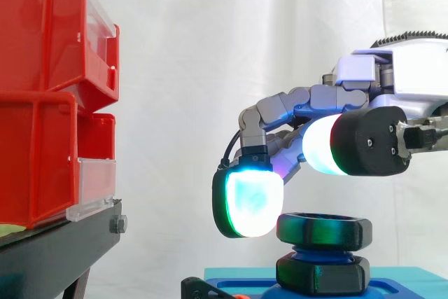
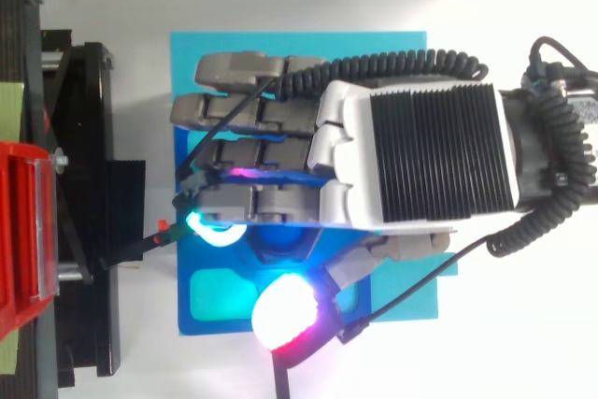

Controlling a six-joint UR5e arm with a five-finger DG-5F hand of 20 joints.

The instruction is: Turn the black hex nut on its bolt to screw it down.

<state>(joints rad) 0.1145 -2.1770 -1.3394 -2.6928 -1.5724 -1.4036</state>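
Near the middle of the blue fixture (image 2: 224, 263), high on its upright bolt (image 1: 318, 251): the black hex nut (image 1: 324, 230), level, with a short stretch of thread bare beneath it. Below that thread, a second black hex piece (image 1: 322, 274), seated on the fixture. In the fixture's near-left corner, a teal recess (image 2: 220, 296). Under the fixture, a teal mat (image 2: 374, 42), flat on the white bench (image 2: 523, 352), with its left edge close to the black stand (image 1: 56, 250).

Over the nut, the hand (image 2: 411, 151), palm down, reaching in from the right edge of the side view and covering most of the fixture from above. Its fingers (image 2: 234, 111) loosely arched leftward past the nut, tips bent downward, clasping nothing. Just beside the nut's left flank, at the nut's own height, one fingertip pad (image 1: 248, 204) glowing cyan and white; contact there impossible to judge. Higher than the nut and apart from it, toward the fixture's near edge, the thumb pad (image 1: 323, 145), white with a green rim from the side, red from above.

At the fixture's left edge, a small black part (image 1: 198, 288) with a spot of orange, lying toward the stand. On the stand, at the bench's left edge, red bins (image 1: 42, 68) stacked in two tiers, with clear front panels facing the fixture. Behind everything, a white curtain (image 1: 196, 68).
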